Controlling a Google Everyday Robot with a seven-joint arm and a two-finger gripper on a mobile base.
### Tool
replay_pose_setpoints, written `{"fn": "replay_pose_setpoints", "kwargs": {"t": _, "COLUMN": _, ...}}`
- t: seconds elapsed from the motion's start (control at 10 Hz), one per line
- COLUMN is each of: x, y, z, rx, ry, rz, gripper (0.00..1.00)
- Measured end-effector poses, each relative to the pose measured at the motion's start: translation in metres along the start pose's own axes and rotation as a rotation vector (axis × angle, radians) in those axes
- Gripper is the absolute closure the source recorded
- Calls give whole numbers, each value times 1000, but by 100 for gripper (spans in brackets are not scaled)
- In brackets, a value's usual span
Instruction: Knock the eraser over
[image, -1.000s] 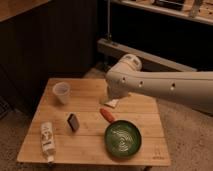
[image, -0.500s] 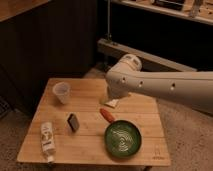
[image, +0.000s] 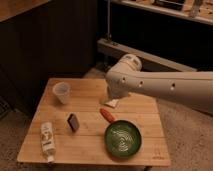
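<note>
camera view looks down on a low wooden worktop (image: 145, 115), with the white arm (image: 165, 87) reaching in from the right. its tool (image: 113, 96) hangs at the arm's downturned end, over the far middle of the worktop and well above a flat pale pad (image: 112, 104). most of it is lost against the arm's bulk, so i cannot tell how far open it is or whether it has hold of anything.

the eraser (image: 73, 122) stands on end left of centre, toward the front, apart from everything round it. that upright stance is what gives the task its sense: a small block on a narrow base should tip with a light sideways push near its top.

a clear cup (image: 61, 92) sits behind it near the far left corner. a white bottle (image: 47, 140) lies on its side by the front left edge. an orange-red object (image: 107, 115) lies between the eraser and a green bowl (image: 123, 140).

by my reading the knock is not yet done. the tool is well apart from the eraser, to its right and farther back. the way across looks open, though the orange-red object lies close to that line, so a low sweep would do well to pass behind it.
</note>
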Motion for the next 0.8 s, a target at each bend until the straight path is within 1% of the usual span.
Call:
{"fn": "replay_pose_setpoints", "kwargs": {"t": 0.1, "x": 4, "y": 5, "z": 3, "rx": -6, "ry": 3, "rz": -26, "gripper": 35}}
{"fn": "replay_pose_setpoints", "kwargs": {"t": 0.3, "x": 8, "y": 14, "z": 5, "rx": -12, "ry": 3, "rz": -53, "gripper": 51}}
{"fn": "replay_pose_setpoints", "kwargs": {"t": 0.5, "x": 8, "y": 14, "z": 7, "rx": -15, "ry": 4, "rz": -65, "gripper": 55}}
{"fn": "replay_pose_setpoints", "kwargs": {"t": 0.7, "x": 9, "y": 19, "z": 15, "rx": -19, "ry": -1, "rz": -117, "gripper": 75}}
{"fn": "replay_pose_setpoints", "kwargs": {"t": 0.8, "x": 8, "y": 20, "z": 17, "rx": -16, "ry": 6, "rz": -129, "gripper": 83}}
